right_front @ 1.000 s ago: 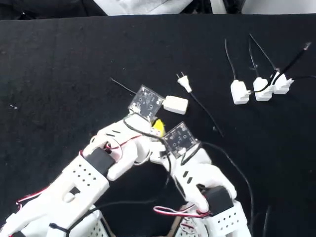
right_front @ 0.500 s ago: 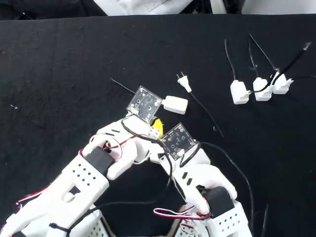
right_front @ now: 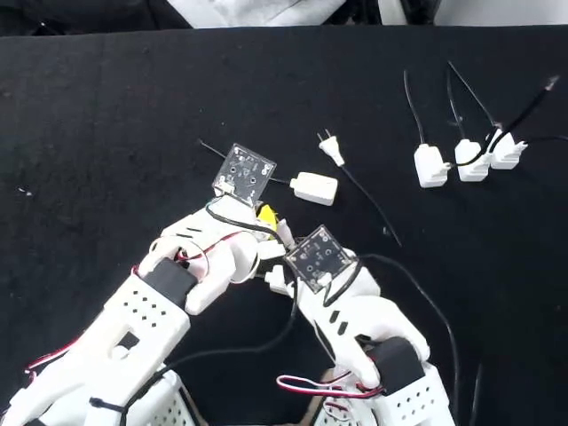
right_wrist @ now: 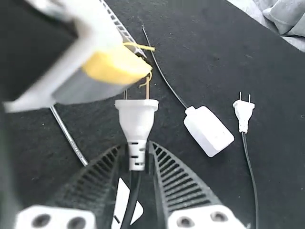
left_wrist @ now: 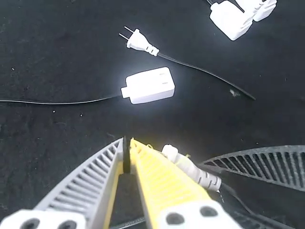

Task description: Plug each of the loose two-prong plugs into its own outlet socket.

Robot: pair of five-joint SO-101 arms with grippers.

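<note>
Right jaws: the right gripper [right_wrist: 137,149] pinches a white held plug [right_wrist: 136,114] by its ribbed neck, with the prongs pointing away from the wrist.
Left jaws: the left gripper [left_wrist: 127,142] has its grey and yellow fingers pressed together. A thin dark line sits between them, and I cannot tell whether it is a thing.
Between the two: in the right wrist view the left gripper's yellow tip hangs just past the held plug's prongs. I cannot tell whether they touch.
Single socket [right_front: 315,188]: it lies flat on the black table [right_front: 106,106] just beyond both grippers, and its thin cord [left_wrist: 47,101] runs off sideways.
Loose plug [right_front: 330,146]: it lies near the single socket, on its far side, and apart from it.
Change: since a second ago the left arm's wrist has shifted leftward in the high view, away from the single socket. The right arm has drawn back slightly. The single socket and the loose plug lie as before.
Views: the high view adds a row of three sockets [right_front: 470,161] well off to the right, with cords. The left wrist view shows the held plug's ribbed neck beside the yellow finger.
</note>
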